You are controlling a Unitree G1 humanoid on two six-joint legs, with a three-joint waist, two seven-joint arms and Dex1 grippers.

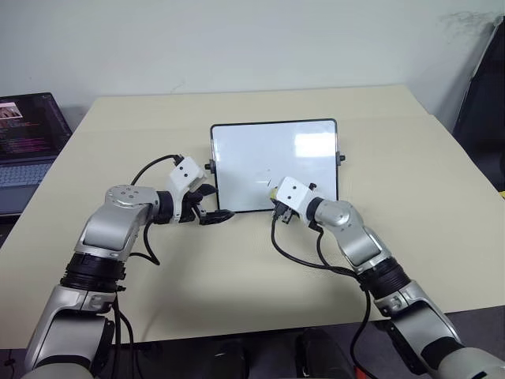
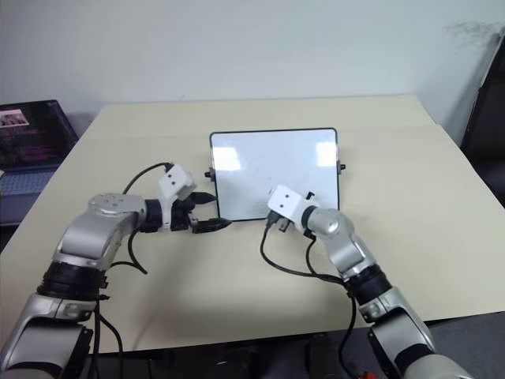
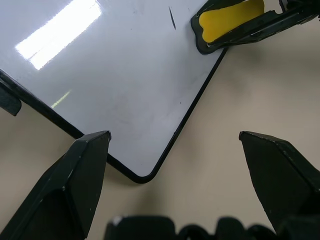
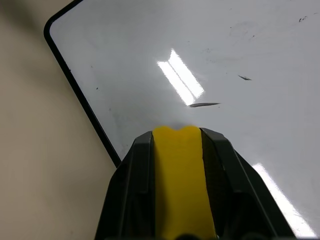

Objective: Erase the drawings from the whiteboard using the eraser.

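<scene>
Wiping in hand: right gripper (image 4: 177, 150) clenched on yellow oblong eraser (image 4: 180, 185) over glossy black-framed whiteboard (image 1: 260, 158); left gripper (image 3: 175, 145) released. Next: sweep over remaining thin black marker drawings (image 4: 204, 104).

Left end effector (image 1: 215, 204) gapes wide; right end effector (image 1: 274, 195) is clamped, both arms reaching forward.

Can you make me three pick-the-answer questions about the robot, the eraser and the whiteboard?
1. Where is the eraser?
A. in the right gripper
B. on the laptop
C. on the floor

2. What colour is the eraser's top?
A. red
B. yellow
C. green

3. How are the left gripper's fingers?
A. shut on a pen
B. shut on the whiteboard
C. open

Answers: 1 A, black fingers clamp it over the whiteboard; 2 B, yellow shows between the fingers; 3 C, a wide empty gap separates them.
</scene>
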